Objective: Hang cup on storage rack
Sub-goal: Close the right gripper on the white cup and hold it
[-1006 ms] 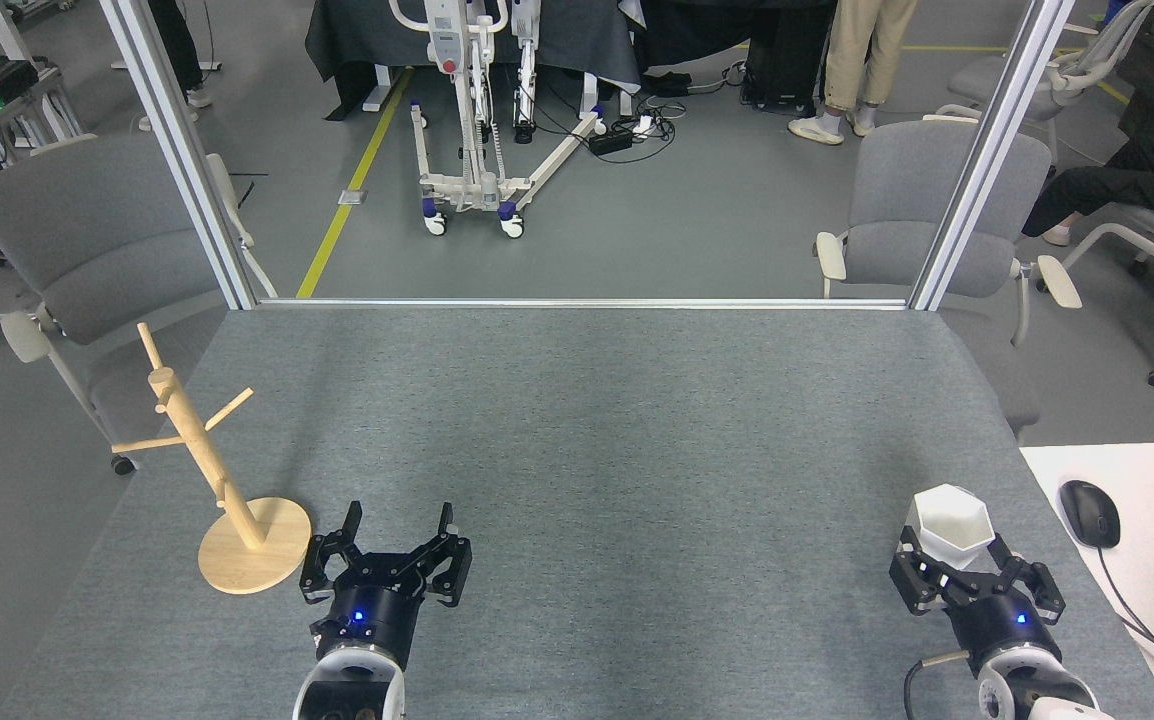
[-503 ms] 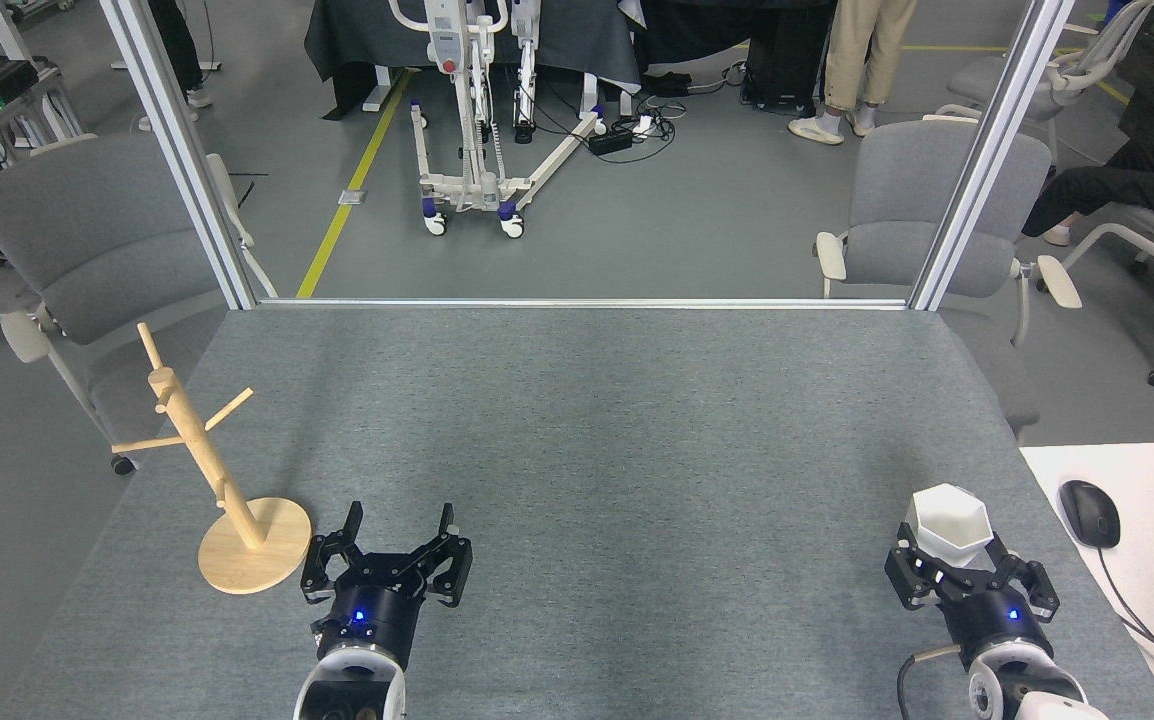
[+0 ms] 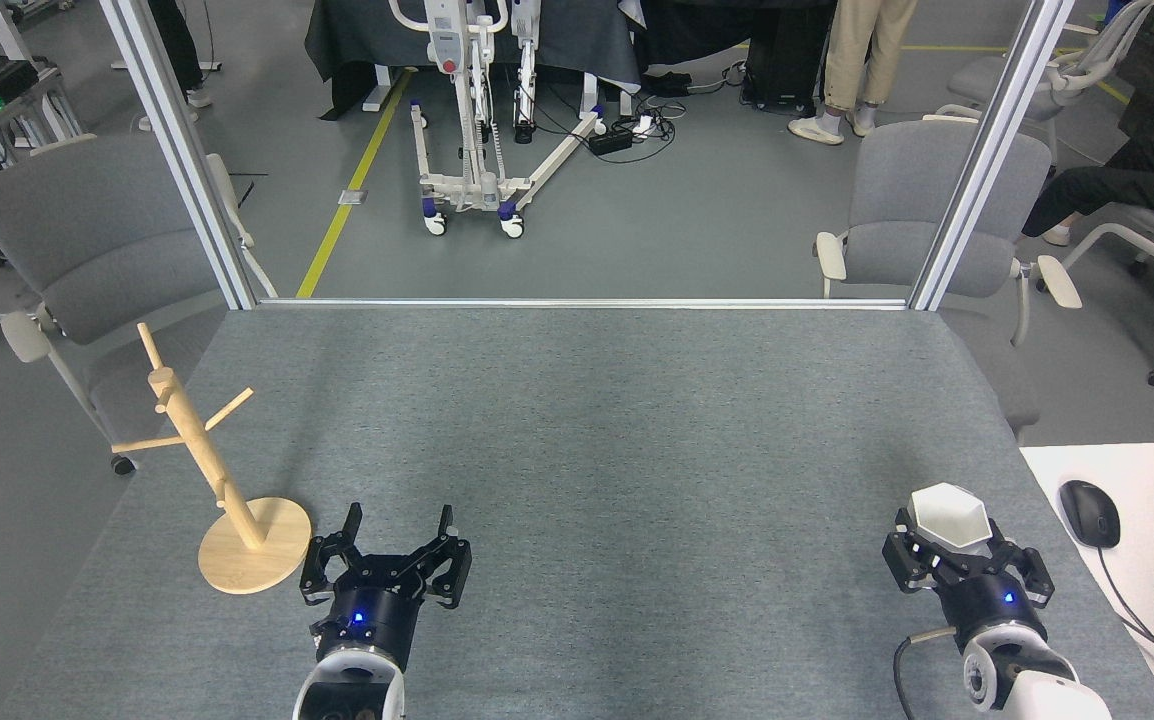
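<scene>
My right gripper (image 3: 949, 545) is open around the cup (image 3: 950, 517), its dark fingers (image 3: 905, 556) beside the lower faceted sides on both flanks. The cup sits upright on the table, its long axis running roughly vertical with a slight lean away from me, hexagonal rim on top; I cannot make out the small hole from here. It stands at the near right part of the grey table (image 3: 587, 420), far to the right of the storage rack (image 3: 212, 465). My left gripper (image 3: 399, 525) has its fingers spread wide with nothing between them, hovering just to the right of the rack's round base, close but not touching. The rack's post leans leftward, pegs angling out on both sides.
</scene>
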Action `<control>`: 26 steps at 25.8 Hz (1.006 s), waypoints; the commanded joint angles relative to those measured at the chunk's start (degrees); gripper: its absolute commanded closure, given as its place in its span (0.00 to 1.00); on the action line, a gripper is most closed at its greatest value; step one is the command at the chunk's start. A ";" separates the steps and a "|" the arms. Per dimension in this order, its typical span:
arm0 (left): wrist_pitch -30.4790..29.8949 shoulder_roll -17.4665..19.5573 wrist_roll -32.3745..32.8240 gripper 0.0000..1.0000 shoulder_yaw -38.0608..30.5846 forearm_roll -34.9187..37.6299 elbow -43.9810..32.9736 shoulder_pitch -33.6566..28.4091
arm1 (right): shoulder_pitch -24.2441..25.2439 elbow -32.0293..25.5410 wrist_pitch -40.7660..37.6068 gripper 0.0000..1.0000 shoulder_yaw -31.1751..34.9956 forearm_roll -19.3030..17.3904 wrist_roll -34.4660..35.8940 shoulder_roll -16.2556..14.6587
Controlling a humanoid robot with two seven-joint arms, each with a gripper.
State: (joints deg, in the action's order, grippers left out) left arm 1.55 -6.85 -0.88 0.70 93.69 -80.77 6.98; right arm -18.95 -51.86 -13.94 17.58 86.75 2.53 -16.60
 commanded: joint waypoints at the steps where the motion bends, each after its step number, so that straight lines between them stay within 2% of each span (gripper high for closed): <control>1: -0.06 0.08 0.00 0.01 0.00 0.00 0.00 -0.12 | -0.30 0.71 -0.03 0.00 0.00 0.00 0.11 -0.01; 7: -0.06 0.17 0.00 0.00 -0.09 0.00 -0.18 -0.03 | -2.40 3.35 -0.03 0.00 0.00 0.27 0.11 -0.53; 26: -0.06 0.17 0.00 0.00 -0.09 0.00 -0.62 -0.12 | -3.72 5.81 -0.03 0.00 0.00 0.62 0.11 -1.15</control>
State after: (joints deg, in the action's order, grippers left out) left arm 1.52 -6.69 -0.90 0.62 93.69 -81.34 6.84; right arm -22.20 -46.85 -13.96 17.59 87.36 2.82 -17.66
